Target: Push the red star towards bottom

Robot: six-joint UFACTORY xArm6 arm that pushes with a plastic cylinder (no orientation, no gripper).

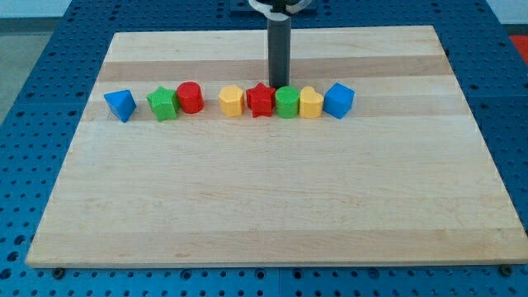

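Observation:
The red star (261,100) lies in a row of blocks across the upper part of the wooden board (264,198). It sits between a yellow block (232,101) on its left and a green cylinder (286,102) on its right, touching or nearly touching both. My tip (278,83) stands just above the row, over the gap between the red star and the green cylinder, close to both.
Along the same row from the view's left: a blue triangle-like block (120,105), a green star (163,104), a red cylinder (190,97); right of the green cylinder, a yellow block (310,103) and a blue block (339,101).

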